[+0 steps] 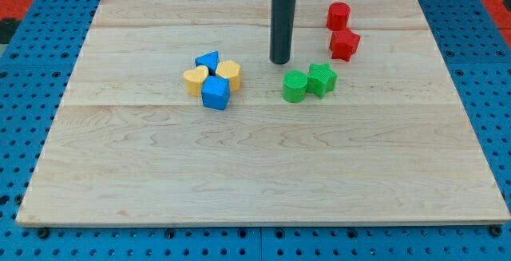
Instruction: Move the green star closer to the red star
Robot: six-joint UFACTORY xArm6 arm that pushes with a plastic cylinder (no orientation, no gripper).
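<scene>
The green star lies on the wooden board, right of centre, touching a green round block on its left. The red star lies up and to the right of the green star, a short gap apart. A red round block sits just above the red star. My tip rests on the board, up and to the left of the green round block, apart from it and left of the red star.
A cluster left of centre holds a blue triangle block, two yellow blocks and a blue cube. The wooden board lies on a blue pegboard surface.
</scene>
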